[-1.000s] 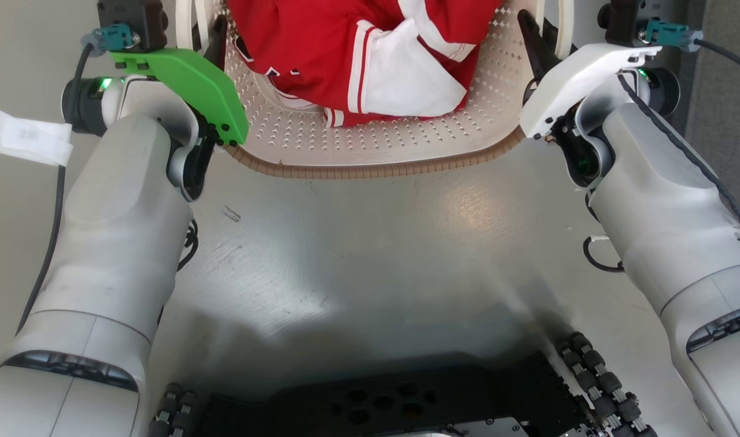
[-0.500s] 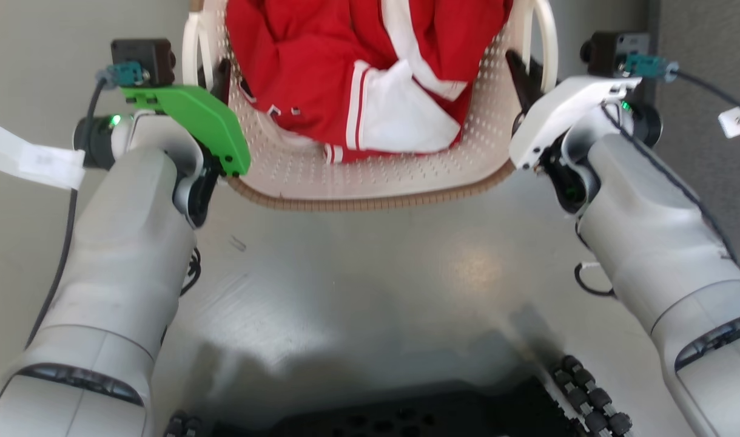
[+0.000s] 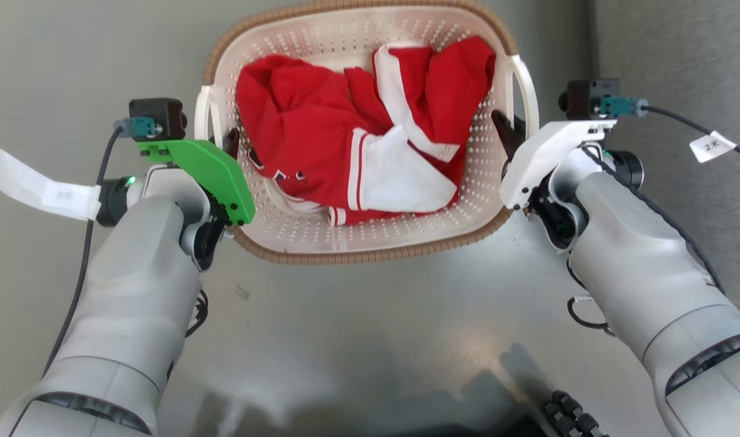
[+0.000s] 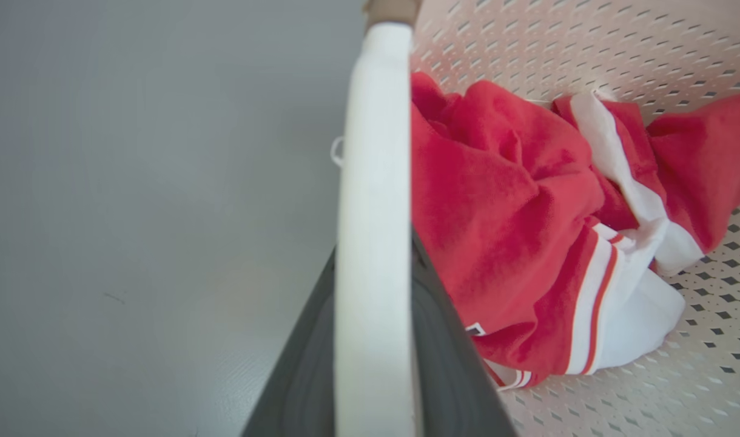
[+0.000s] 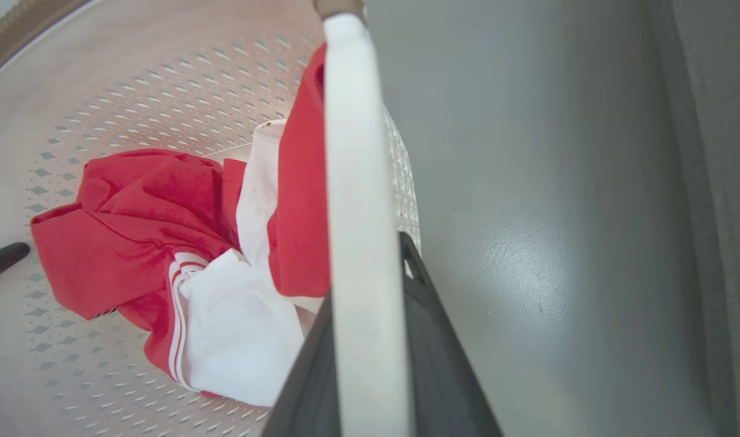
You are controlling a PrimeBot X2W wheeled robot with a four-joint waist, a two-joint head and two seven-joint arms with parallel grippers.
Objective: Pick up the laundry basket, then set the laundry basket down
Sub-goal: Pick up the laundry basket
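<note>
Over a grey floor (image 3: 370, 352), a cream laundry basket (image 3: 370, 241) with brown woven-look trim is framed squarely between the robot's two grippers, a crumpled red-and-white garment (image 3: 309, 139) heaped inside it. The left gripper (image 3: 221, 138) is clenched on the left loop handle (image 3: 202, 118), and the right gripper (image 3: 514, 126) on the right loop handle (image 3: 526, 91). In each wrist view the white bar runs up between two dark fingers closed against it, one finger on the basket's inner side and one on the outer. Whether the basket's base rests on the floor or hangs clear of it cannot be told. The perforated plastic looks stiff but thin, and the load is a single soft garment, so it should prove light. The smooth handles may slide through the fingers, and a lopsided lift would likely tip the garment toward the lower gripper. The handles, gripped as they are now, look the right place to take hold, with both grippers kept level.
</note>
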